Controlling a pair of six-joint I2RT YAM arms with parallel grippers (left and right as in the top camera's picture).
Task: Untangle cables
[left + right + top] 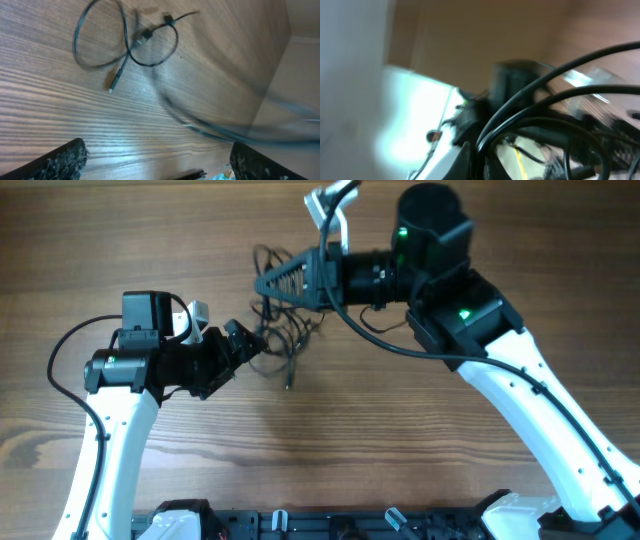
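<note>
From overhead you see the cables (283,332) bunched in the air, hanging from the right gripper. Only your left wrist view shows loose loops and a plug (114,85) lying flat, with the left gripper (157,162) spread wide. Your right wrist view gives only blurred strands, but the right gripper (268,280) is clamped.

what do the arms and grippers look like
The left arm and right arm have white tapered links, black joint housings and thin black wires alongside. Green lights glow on the right. The black left gripper has rough-textured fingers; the right gripper is black, ribbed.
</note>
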